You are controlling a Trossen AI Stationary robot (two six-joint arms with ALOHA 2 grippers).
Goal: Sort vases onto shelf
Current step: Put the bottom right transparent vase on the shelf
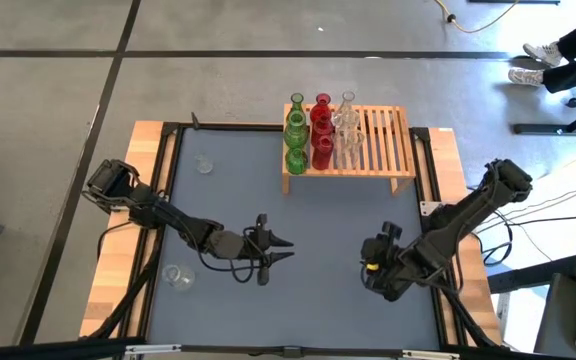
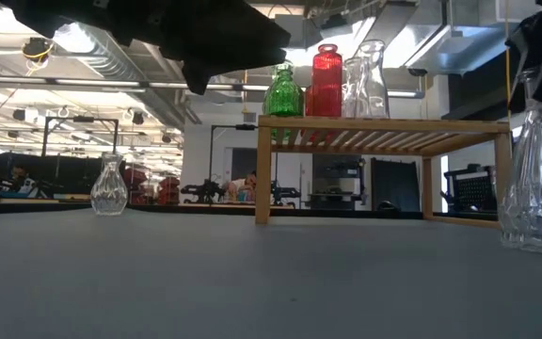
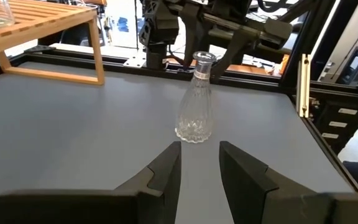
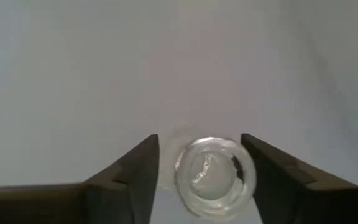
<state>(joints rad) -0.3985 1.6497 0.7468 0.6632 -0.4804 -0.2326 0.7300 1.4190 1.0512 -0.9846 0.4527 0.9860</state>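
Observation:
The light-wood slatted shelf point(image 1: 368, 140) stands at the table's far side. It carries green point(image 1: 295, 130), red point(image 1: 321, 128) and clear point(image 1: 347, 125) vases on its left part. A clear bottle-necked vase point(image 3: 196, 99) stands upright on the mat under my right gripper point(image 4: 201, 165). That gripper is open and points down, with a finger on either side of the vase's mouth. My left gripper point(image 3: 201, 163) is open and empty at mid-table, pointing level toward that vase. Two more clear vases stand on the mat at far left point(image 1: 203, 163) and near left point(image 1: 176, 275). My right gripper comes from above, pointing down, with its two fingers on either side of the clear vase's rim point(image 4: 215, 169). A gap shows between one finger point(image 4: 143, 163) and the rim. The other finger point(image 4: 267, 163) is close against the rim, and I cannot tell whether it touches. The vase stands on the mat.
The shelf's right half point(image 1: 393, 135) has bare slats. A black frame and wooden borders point(image 1: 146, 200) edge the grey mat. Open mat lies between the two grippers and in front of the shelf. A person's feet point(image 1: 538, 60) show on the floor far beyond the table.

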